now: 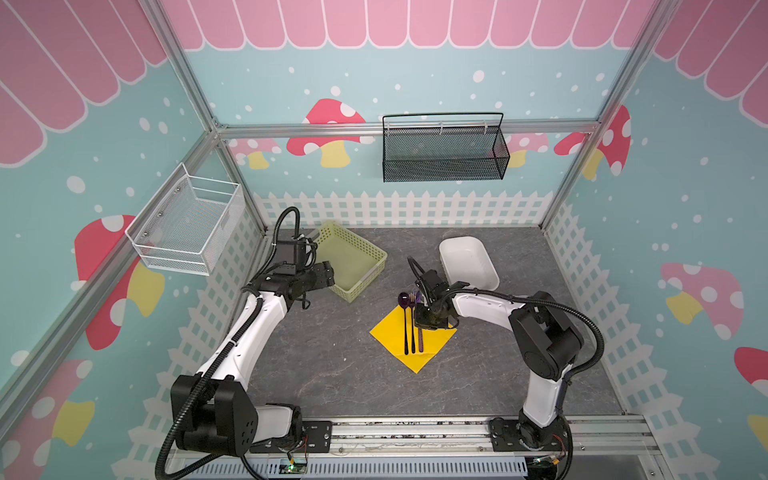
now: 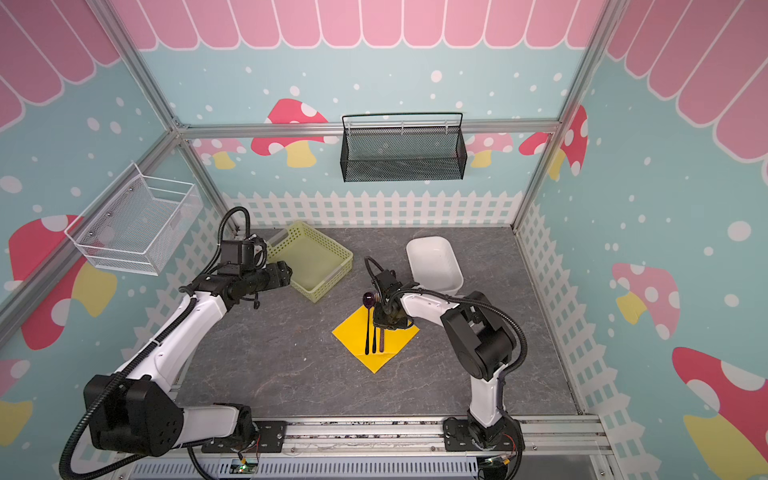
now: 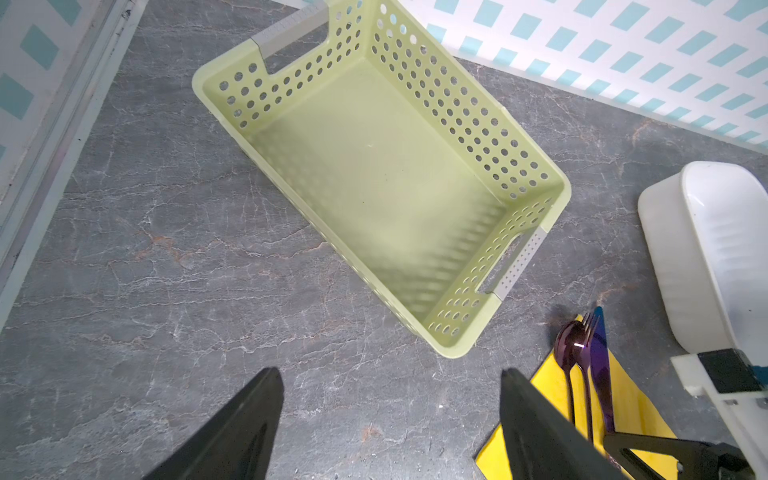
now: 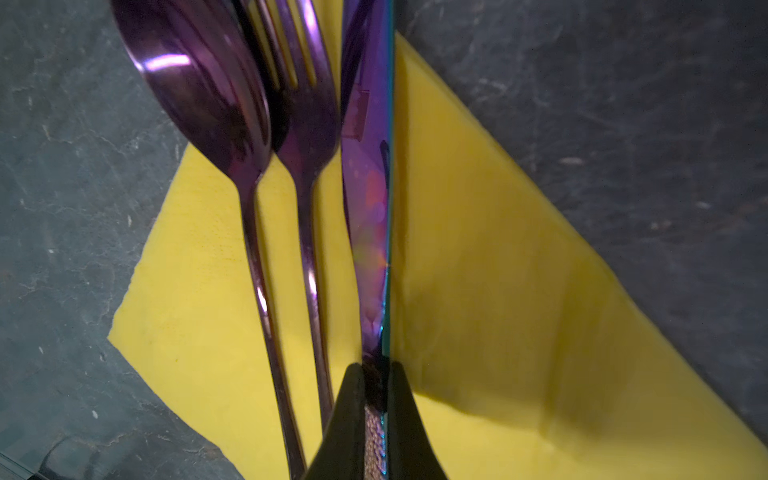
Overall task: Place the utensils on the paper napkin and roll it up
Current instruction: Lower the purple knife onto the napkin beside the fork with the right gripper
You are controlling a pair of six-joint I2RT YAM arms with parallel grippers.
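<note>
Green basket (image 1: 357,262) and white tub (image 1: 469,262) sit apart on grey tabletop (image 1: 332,374).

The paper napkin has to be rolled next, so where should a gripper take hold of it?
The napkin lies flat, diamond-wise, utensils along its middle: probably pinch its bare left corner from above with the open left gripper.

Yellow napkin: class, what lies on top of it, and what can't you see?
The spoon and fork lie on the napkin, heads past its corner. The knife is beside them, handle gripped by the shut right tool, which hides the paper beneath it.
</note>
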